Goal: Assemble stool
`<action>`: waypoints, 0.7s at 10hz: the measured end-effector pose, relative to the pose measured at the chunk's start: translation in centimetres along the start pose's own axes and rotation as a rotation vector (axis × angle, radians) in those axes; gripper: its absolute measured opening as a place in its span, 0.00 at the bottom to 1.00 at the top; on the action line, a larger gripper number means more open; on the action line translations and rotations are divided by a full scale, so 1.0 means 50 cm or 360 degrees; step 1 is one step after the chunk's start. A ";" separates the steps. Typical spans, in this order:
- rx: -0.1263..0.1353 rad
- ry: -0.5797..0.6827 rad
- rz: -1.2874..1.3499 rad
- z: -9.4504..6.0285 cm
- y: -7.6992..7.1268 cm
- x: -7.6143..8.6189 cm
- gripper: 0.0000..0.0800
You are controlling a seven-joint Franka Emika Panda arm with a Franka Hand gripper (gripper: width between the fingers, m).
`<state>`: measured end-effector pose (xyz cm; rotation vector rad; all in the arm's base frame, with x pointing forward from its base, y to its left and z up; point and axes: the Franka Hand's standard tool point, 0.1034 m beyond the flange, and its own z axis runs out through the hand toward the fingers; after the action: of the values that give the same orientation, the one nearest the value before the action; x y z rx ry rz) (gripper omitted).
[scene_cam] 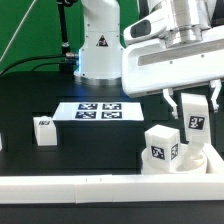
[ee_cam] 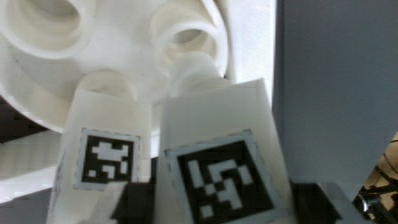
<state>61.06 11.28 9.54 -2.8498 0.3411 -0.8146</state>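
We've got the seat (scene_cam: 192, 166) sitting at the exterior view's right on the tabletop (scene_cam: 100, 150), tight against the border wall (scene_cam: 80, 185). The hand (scene_cam: 193, 101) hangs over it, fingers either side of the upright leg (scene_cam: 195, 122). We've got that leg clamped. The second leg (scene_cam: 163, 148) stands just beside it, and the third leg (scene_cam: 44, 131) sits well apart to the left.
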 end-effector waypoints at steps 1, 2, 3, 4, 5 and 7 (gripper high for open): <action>-0.0002 -0.0006 0.0000 0.005 0.002 -0.004 0.41; -0.0004 -0.0011 0.0000 0.009 0.003 -0.007 0.41; -0.0006 -0.0020 -0.0001 0.014 0.004 -0.014 0.41; -0.0009 -0.0026 -0.0001 0.017 0.005 -0.018 0.41; -0.0012 -0.0031 -0.0001 0.021 0.007 -0.023 0.41; -0.0012 -0.0022 -0.0003 0.026 0.008 -0.028 0.41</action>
<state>60.51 11.38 7.65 -2.8618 0.3400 -0.7951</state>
